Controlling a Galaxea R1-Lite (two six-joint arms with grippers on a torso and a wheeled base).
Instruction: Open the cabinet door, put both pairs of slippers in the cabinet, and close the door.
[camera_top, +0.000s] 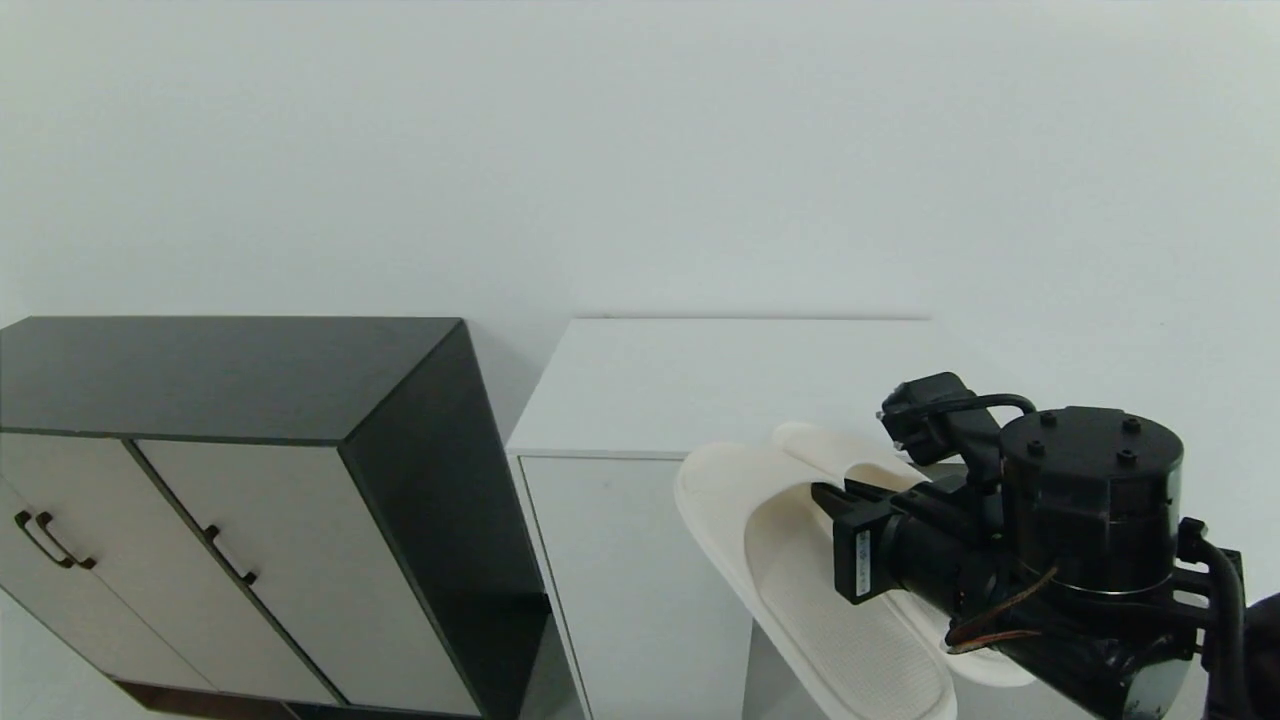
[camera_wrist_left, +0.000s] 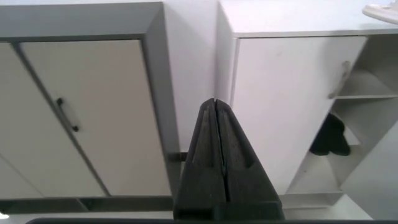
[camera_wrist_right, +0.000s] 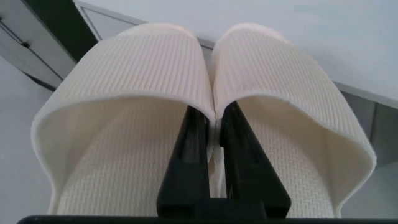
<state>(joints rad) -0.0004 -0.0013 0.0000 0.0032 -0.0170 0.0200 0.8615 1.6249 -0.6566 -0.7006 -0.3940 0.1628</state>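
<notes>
Plain pale wall (camera_top: 640, 150) backs two cabinets standing side by side: a black cabinet (camera_top: 220, 375) with light doors on the robot's left and a white cabinet (camera_top: 720, 380) just beside it.

The right arm is raised in front of the white cabinet, its wrist angled slightly down and toward the robot's left. The right gripper (camera_wrist_right: 213, 118) is clamped on the pair of cream slippers (camera_top: 760, 530), its two fingers pinching the touching inner walls of the straps. The slippers are held side by side, off any surface, toes up near the level of the white cabinet's top edge. In the head view their lower ends run off the bottom edge, and the arm covers the cabinet front behind it.

The left gripper (camera_wrist_left: 215, 106) is held low, facing the narrow gap between the two cabinets, with its fingers pressed together and nothing between them.

Beyond it the white cabinet's right-hand compartment stands open, showing a shelf (camera_wrist_left: 367, 93). Below that shelf sits a dark item (camera_wrist_left: 333, 137) that looks like footwear, too dim to make out clearly.
</notes>
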